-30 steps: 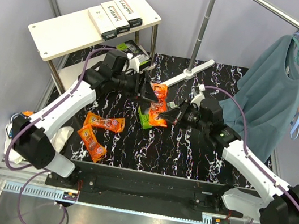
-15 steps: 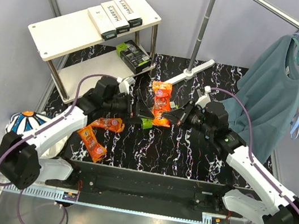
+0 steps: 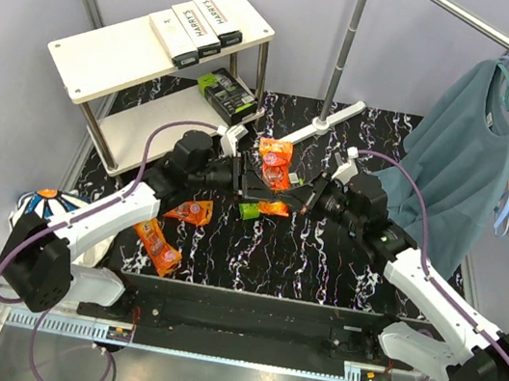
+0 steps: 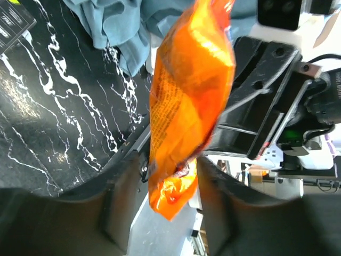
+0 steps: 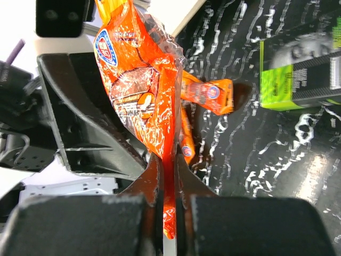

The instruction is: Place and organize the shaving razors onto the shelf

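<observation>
An orange crinkly razor packet [image 3: 274, 162] hangs above mid-table between both grippers. My right gripper [image 3: 304, 197] [image 5: 168, 159] is shut on one sealed edge of the packet [image 5: 141, 90]. My left gripper [image 3: 254, 179] [image 4: 166, 166] has its fingers round the other end of the packet [image 4: 186, 96]. One finger touches it and a sliver of gap shows at the other, so a grip is unclear. The shelf [image 3: 111, 54] at the back left carries white Harry's boxes [image 3: 196, 26] on top and a black-and-green pack [image 3: 227, 93] below. More orange packets [image 3: 191, 210] [image 3: 156, 243] and a green pack [image 3: 249, 211] [image 5: 298, 80] lie on the table.
A white T-shaped rack foot [image 3: 330, 120] and its pole [image 3: 350, 40] stand at the back middle. A teal garment [image 3: 454, 165] hangs on hangers from the rail at the right. A patterned object [image 3: 42, 204] sits off the table's left edge.
My left arm swung from the shelf side down to the middle. Its jaws opened wide, then narrowed round the packet. The right gripper kept hold and lifted the packet slightly.
</observation>
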Motion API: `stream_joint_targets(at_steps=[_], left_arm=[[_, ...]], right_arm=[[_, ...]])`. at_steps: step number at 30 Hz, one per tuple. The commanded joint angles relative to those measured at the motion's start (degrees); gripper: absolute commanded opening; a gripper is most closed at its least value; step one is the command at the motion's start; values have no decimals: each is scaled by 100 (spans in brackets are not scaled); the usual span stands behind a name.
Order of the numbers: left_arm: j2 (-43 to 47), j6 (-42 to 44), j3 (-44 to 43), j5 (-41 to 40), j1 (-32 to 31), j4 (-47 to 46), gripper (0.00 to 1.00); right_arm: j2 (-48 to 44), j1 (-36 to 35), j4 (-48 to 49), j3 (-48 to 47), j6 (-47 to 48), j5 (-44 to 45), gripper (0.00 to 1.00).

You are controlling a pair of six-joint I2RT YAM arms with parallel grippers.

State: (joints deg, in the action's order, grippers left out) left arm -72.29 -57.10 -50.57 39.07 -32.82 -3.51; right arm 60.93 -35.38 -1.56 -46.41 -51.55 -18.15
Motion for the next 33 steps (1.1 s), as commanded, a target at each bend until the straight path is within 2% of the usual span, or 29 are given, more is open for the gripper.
stream_joint_targets(at_steps=[1,4,5,9,10,12,13,16,23,30,33], left_arm=[[-57,32,-226,-92,-102,-466,28],[-57,41,-217,-84,-93,-467,0],[-48,50,-243,-92,-93,-458,0],[31,155,-296,-163,-102,-256,0],[40,190,-305,-189,-102,-230,0],[57,225,-331,-198,-93,-142,0],[66,252,-322,-198,-93,-141,0],[101,296,-340,-207,-102,-54,0],[145,647,-620,-294,-102,332,0],[163,1639,-1718,-690,-50,1930,0],[75,1807,-2149,-638,125,2230,0]], right_arm=[[-98,-48,314,27,-57,-66,0],[-125,-48,341,45,-83,-39,0],[-142,-40,358,53,-109,-22,0],[-204,-48,315,71,-136,119,13],[-221,-48,288,71,-136,154,33],[-300,-48,183,97,-154,338,58],[-353,-48,191,97,-154,417,75],[-572,-48,-177,115,-119,742,90],[-1030,-48,-538,176,-57,1199,96],[-1083,-48,-652,176,4,1253,97],[-1092,-48,-670,194,31,1253,98]])
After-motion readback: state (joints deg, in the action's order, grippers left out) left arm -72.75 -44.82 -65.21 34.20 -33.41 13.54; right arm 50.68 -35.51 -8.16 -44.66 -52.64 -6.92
